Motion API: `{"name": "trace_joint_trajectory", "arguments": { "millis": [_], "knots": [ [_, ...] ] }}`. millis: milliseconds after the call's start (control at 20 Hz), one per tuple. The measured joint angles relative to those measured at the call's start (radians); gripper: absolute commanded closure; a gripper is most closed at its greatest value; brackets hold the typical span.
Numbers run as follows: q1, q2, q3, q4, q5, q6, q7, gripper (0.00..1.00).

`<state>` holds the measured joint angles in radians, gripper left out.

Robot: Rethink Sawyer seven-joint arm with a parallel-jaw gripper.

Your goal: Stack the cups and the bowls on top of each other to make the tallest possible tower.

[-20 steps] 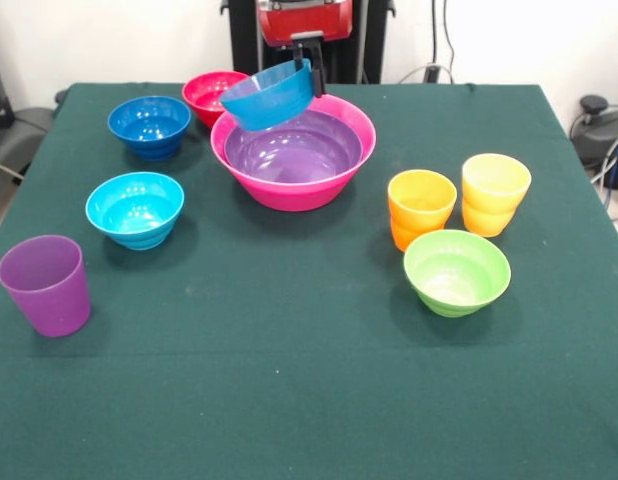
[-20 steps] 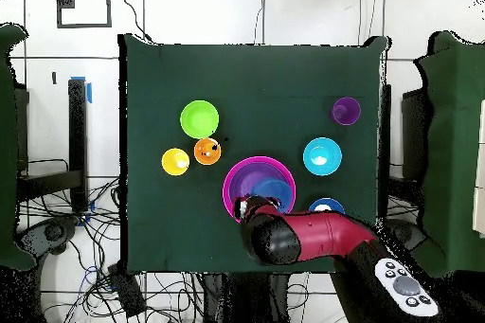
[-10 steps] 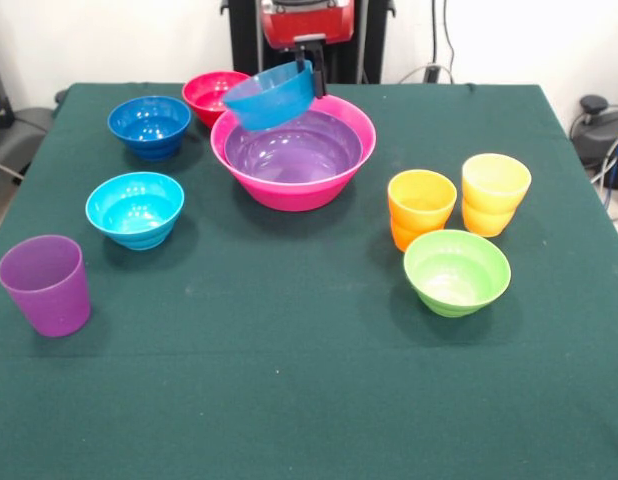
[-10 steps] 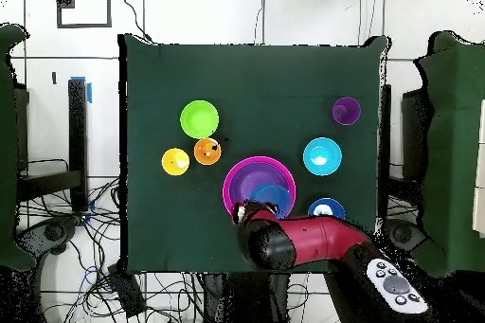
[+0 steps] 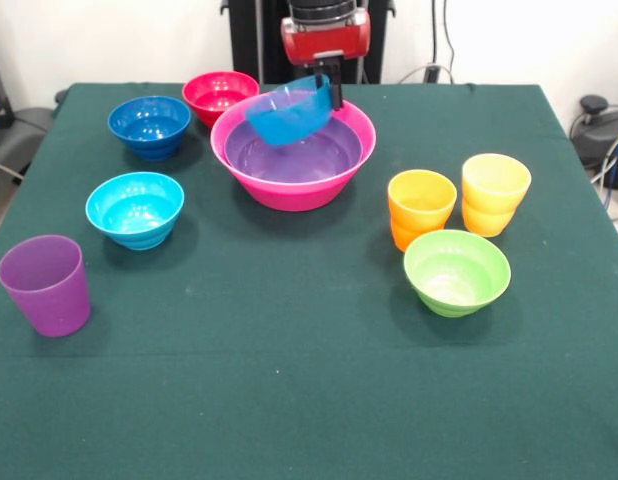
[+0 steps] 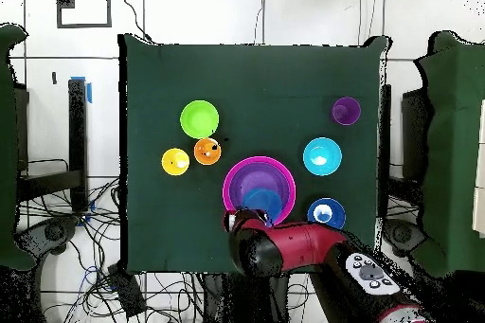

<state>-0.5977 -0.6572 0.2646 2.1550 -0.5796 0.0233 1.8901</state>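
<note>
Front view, taken left to right: the purple cup [image 5: 45,284] stands far out to the gripper's left near the left table edge, well apart from it. The cyan bowl [image 5: 135,209] sits closer in, then the dark blue bowl [image 5: 149,125] and the red-pink bowl [image 5: 220,96], both just left of the gripper. The gripper [image 5: 332,92] hangs from the red arm [image 5: 326,35] at the table's far side, its fingers clamped on the rim of the mid blue bowl [image 5: 288,110] — that bowl is tilted, lowered partly into the stack. Directly beneath it sits the tower [image 5: 293,150]: the large purple bowl [image 5: 294,152] nested inside the hot-pink bowl [image 5: 270,190]. Right of the gripper and nearer the camera stand the orange cup [image 5: 421,207] and the yellow cup [image 5: 495,193], close together, with the lime green bowl [image 5: 456,271] just in front of them. All rest on the green table [image 5: 289,380].
</note>
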Motion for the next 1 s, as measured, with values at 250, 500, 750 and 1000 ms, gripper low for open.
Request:
{"name": "trace_joint_trajectory", "arguments": {
  "millis": [250, 500, 750, 1000],
  "knots": [
    [0.013, 0.048, -0.030, -0.007, -0.005, -0.043, 0.000, 1.00],
    [0.013, 0.076, -0.047, -0.021, -0.004, -0.074, 0.000, 1.00],
    [0.013, 0.094, -0.057, -0.029, -0.004, -0.076, 0.000, 1.00],
    [0.013, 0.099, -0.058, -0.029, -0.004, -0.076, 0.000, 1.00]
  ]
}}
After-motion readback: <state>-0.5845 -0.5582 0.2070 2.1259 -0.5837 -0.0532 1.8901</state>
